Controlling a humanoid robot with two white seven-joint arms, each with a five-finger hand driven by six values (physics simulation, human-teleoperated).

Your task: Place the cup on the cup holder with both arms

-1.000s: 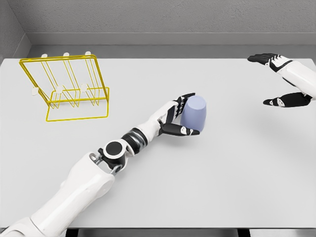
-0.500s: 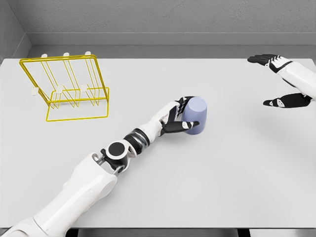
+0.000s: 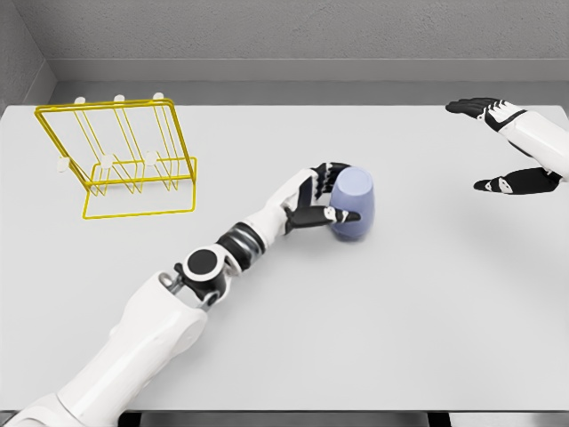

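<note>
Head view, room: grey, rough-textured wall point(image 3: 267, 31) behind, with a darker band along its foot.
Surface: broad, flat, matte pale grey surface point(image 3: 400, 338), plain and smooth, filling most of the view up to the wall.
Left arm: white glossy shells with a black round joint and a ribbed black and silver wrist section; it runs from the lower left up to the middle of the surface.
Cup holder: yellow wire cup holder point(image 3: 120, 160) at the far left, a rectangular base frame with a tilted rectangular back frame, thin upright prongs ending in small white tips; well apart from the cup.
Right arm: white forearm at the right edge, raised above the surface.
Right robot hand: right robot hand point(image 3: 507, 147), black fingers spread wide, thumb low and other fingers high, nothing between them.
Left robot hand: left robot hand point(image 3: 322, 197), black and white fingers wrapped around the cup's left side, thumb across its front.
Cup: lavender cup point(image 3: 353, 205), smooth, matte, rounded cylinder, near the centre of the surface, tilted, inside the left robot hand's grip.
</note>
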